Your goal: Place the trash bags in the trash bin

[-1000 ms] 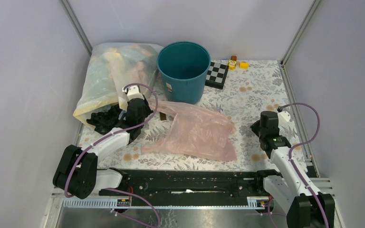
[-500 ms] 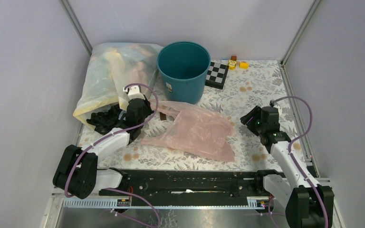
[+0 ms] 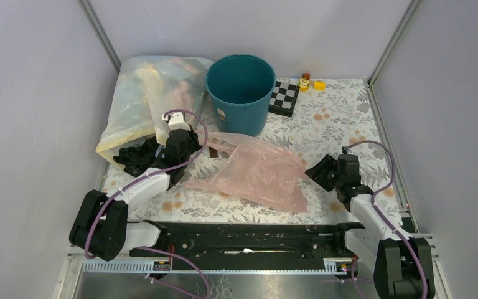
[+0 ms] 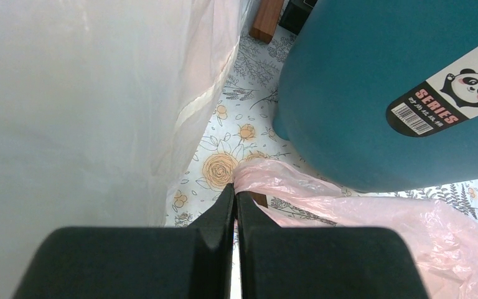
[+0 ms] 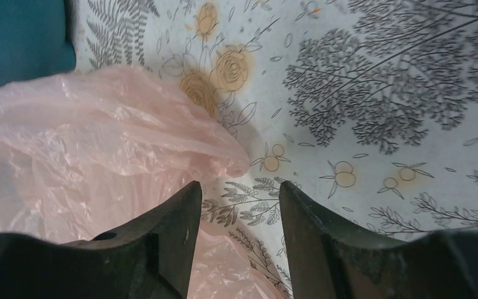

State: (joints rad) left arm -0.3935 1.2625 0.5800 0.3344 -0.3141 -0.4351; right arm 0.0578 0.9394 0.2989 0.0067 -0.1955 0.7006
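Left gripper [image 4: 235, 194] seemingly pinches pink bag [image 4: 373, 218] beside trash bin [image 4: 373, 93]; right gripper [image 5: 239, 192] parted

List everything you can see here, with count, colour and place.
trash bin: one, teal, back centre
pink trash bag: one, translucent pink, centre
filled bag: one, cloudy yellowish, back left
black bag: one, black, crumpled, left
checkerboard: one, black and white, right of bin
small blocks: three, yellow and brown, behind checkerboard
tablecloth: one, floral, underneath
left gripper: one, black, shut on pink trash bag's corner
right gripper: one, black, open at that bag's right edge
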